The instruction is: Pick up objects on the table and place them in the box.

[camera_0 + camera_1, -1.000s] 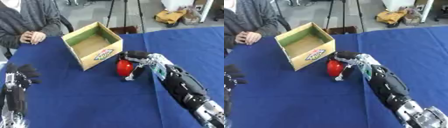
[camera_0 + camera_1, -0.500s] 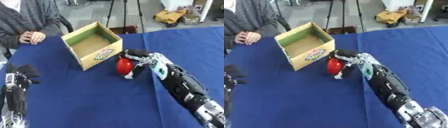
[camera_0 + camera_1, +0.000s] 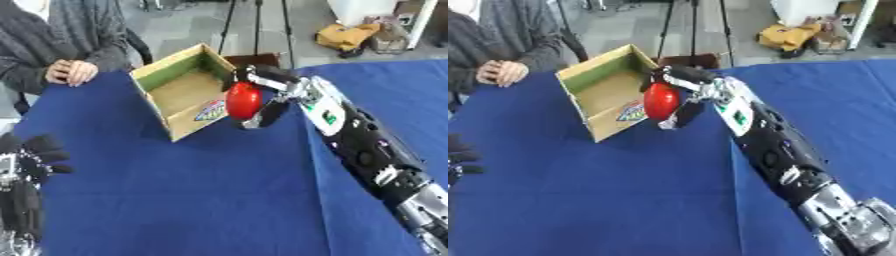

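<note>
A red rounded object hangs above the blue table, held by my right hand, whose fingers and thumb curl round it. It sits just off the right front corner of the open cardboard box, which stands tilted at the back of the table with a bare brown floor inside. My right arm reaches in from the lower right. My left hand rests at the lower left edge, fingers relaxed and holding nothing.
The blue cloth table spreads across the front and right. A person in a grey sleeve rests folded hands at the table's far left edge. Tripod legs and a yellow bag stand on the floor beyond.
My right hand has lifted the red object off the table and carried it up toward the box's near corner. The view has also shifted. The left hand has stayed put.
</note>
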Motion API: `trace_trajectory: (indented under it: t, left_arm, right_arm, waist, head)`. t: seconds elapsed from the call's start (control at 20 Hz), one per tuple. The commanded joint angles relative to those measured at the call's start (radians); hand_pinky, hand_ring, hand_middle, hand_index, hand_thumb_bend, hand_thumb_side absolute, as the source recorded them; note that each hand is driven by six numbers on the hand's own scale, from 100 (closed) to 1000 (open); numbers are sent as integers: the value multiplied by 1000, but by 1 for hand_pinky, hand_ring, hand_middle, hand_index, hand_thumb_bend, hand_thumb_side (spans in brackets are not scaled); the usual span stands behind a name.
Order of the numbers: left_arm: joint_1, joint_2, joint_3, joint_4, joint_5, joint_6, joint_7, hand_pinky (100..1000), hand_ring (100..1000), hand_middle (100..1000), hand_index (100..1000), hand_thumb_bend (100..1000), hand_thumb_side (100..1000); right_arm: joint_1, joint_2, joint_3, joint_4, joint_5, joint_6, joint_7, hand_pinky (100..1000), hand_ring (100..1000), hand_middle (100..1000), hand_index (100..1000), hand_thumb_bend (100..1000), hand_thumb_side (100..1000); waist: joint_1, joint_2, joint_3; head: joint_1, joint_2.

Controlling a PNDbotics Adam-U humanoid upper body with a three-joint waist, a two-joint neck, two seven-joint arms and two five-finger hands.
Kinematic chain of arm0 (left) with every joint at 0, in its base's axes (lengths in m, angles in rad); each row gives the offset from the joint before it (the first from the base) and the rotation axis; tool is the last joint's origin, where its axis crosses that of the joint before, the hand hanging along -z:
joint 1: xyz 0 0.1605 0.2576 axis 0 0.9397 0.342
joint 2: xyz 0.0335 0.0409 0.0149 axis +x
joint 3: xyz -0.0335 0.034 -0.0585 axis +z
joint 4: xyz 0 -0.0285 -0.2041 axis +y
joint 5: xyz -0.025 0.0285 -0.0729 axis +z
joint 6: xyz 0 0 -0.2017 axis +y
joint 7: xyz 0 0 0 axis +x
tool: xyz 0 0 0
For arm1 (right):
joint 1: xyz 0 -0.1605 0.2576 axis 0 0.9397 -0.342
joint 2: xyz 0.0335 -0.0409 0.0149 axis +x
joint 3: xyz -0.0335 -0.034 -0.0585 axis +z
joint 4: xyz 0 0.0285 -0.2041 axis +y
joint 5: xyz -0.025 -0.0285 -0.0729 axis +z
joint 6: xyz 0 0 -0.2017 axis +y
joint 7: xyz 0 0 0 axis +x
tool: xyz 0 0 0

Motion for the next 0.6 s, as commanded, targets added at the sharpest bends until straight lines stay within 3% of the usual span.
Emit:
trace_trajectory:
  t: [0.05, 0.4, 0.6]
  left_arm:
    - [-28, -3, -11, -27, -8, 1, -14, 506, 590, 578, 731, 673, 1000]
    - [-97, -43, -54, -47, -11, 10, -56, 508, 591, 578, 731, 675, 1000]
    - [-138, -65, -86, -62, -9, 20, -93, 509, 591, 578, 732, 678, 1000]
  right_arm:
    - [-40, -55, -16, -33, -26, 12, -16, 294, 512, 785, 819, 100, 100]
    - [-52, -131, -54, -6, -21, 9, -81, 309, 536, 795, 831, 100, 100]
    - [-54, -163, -86, 53, 40, 2, -137, 345, 570, 799, 846, 100, 100]
  waist:
    - [-4, -8, 32]
    - [-12, 13, 169]
    - [-16, 28, 240]
  head:
    - [-43, -28]
    - [-165, -83]
    - [-247, -112]
